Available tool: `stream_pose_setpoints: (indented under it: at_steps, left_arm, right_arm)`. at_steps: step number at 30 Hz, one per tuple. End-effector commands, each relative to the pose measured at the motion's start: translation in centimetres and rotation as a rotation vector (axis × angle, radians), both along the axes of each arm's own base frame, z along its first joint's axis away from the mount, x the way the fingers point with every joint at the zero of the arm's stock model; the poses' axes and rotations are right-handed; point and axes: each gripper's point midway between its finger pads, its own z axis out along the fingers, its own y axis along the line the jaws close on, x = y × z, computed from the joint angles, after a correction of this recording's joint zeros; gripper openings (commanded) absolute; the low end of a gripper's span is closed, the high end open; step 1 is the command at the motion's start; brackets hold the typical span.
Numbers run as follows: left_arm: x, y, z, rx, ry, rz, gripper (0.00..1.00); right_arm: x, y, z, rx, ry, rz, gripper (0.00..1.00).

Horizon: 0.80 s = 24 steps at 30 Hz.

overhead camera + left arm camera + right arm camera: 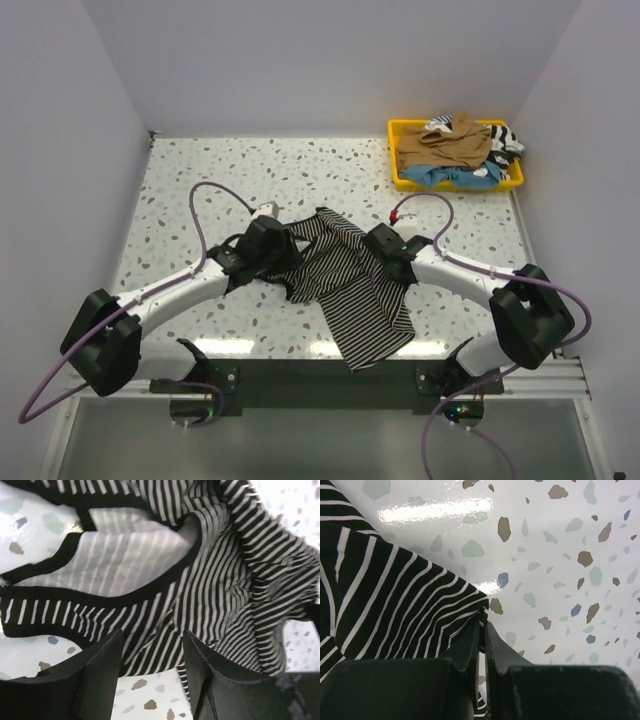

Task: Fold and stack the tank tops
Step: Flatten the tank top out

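Observation:
A black-and-white striped tank top lies crumpled on the speckled table between both arms, one end hanging toward the near edge. My left gripper sits at its left side; in the left wrist view the gripper is open, fingers apart over the striped cloth. My right gripper is at the top's right edge; in the right wrist view it is shut on a corner of the striped cloth. A tan-brown top and a light blue one lie in the tray.
A yellow tray with several bunched tops stands at the far right corner of the table. White walls enclose the table on three sides. A dark strip runs along the near edge between the arm bases.

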Motion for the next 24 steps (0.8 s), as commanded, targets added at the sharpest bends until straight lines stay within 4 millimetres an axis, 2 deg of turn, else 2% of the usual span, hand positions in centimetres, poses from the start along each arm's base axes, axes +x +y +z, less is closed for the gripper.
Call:
stream_pose_setpoints:
  at_steps: [1,2,4,5,7,8,10,11,12,13,14,16,17,18,19,20,21,22,23,24]
  left_arm:
    - [0.3,0.6,-1.8,0.027,0.025,0.067,0.56]
    - [0.8,0.8,-2.7,0.063,0.028,0.083,0.54]
    - [1.8,0.6,-3.3,0.079,0.020,0.095,0.52]
    - [2.4,1.2,-4.8,0.137,0.034,0.121,0.52]
    - [4.1,1.1,-5.0,0.173,0.019,0.144,0.47]
    - [4.9,2.1,-6.3,0.242,0.015,0.184,0.45]
    - [7.0,2.9,-6.2,0.287,-0.004,0.231,0.39]
    - [7.9,4.0,-7.1,0.341,-0.003,0.271,0.37]
    - [9.9,5.0,-6.4,0.352,-0.024,0.311,0.35]
    - [11.0,5.7,-6.4,0.366,-0.030,0.333,0.31]
    - [13.4,7.0,-6.1,0.384,-0.042,0.384,0.31]
    - [16.1,8.3,-5.7,0.421,-0.063,0.406,0.29]
    - [17.1,9.1,-7.0,0.459,-0.038,0.412,0.29]
    - [20.4,9.9,-4.9,0.450,-0.079,0.444,0.28]
    - [21.7,10.4,-4.8,0.460,-0.079,0.447,0.28]
    - [23.2,10.2,-6.3,0.463,-0.060,0.414,0.27]
    - [26.6,10.1,-3.3,0.447,-0.131,0.416,0.26]
    - [27.8,10.0,-4.7,0.479,-0.115,0.391,0.26]
    - [31.1,8.6,-1.0,0.429,-0.201,0.371,0.27]
    - [32.4,7.9,-0.1,0.446,-0.224,0.316,0.28]
  right_arm:
    - [1.7,0.7,1.1,0.023,-0.050,-0.008,0.00]
    - [1.9,1.1,1.1,0.037,-0.049,-0.003,0.00]
    - [2.0,1.4,1.2,0.048,-0.051,-0.001,0.00]
    - [2.1,1.5,1.3,0.053,-0.055,0.000,0.00]
    - [2.1,1.7,1.5,0.069,-0.061,0.003,0.00]
    - [2.2,1.8,1.6,0.077,-0.066,0.002,0.00]
    - [2.2,2.4,1.8,0.109,-0.067,0.011,0.00]
    - [2.2,2.6,1.8,0.126,-0.070,0.015,0.00]
    - [2.4,3.0,1.9,0.151,-0.078,0.017,0.00]
    - [2.0,3.8,1.6,0.194,-0.058,0.029,0.00]
    - [1.7,4.2,1.6,0.225,-0.053,0.037,0.00]
    - [1.4,5.5,1.6,0.299,-0.053,0.054,0.00]
    - [0.8,6.1,1.6,0.336,-0.044,0.066,0.00]
    - [0.6,6.6,1.8,0.363,-0.045,0.070,0.00]
    - [0.4,7.5,2.0,0.400,-0.052,0.076,0.00]
    - [-0.2,8.1,1.8,0.436,-0.038,0.087,0.00]
    - [-0.1,8.8,2.5,0.480,-0.060,0.096,0.00]
    - [-0.1,9.2,2.6,0.511,-0.066,0.087,0.00]
    - [-0.2,9.4,2.7,0.524,-0.069,0.089,0.00]
    - [-0.1,9.4,2.7,0.526,-0.070,0.080,0.00]
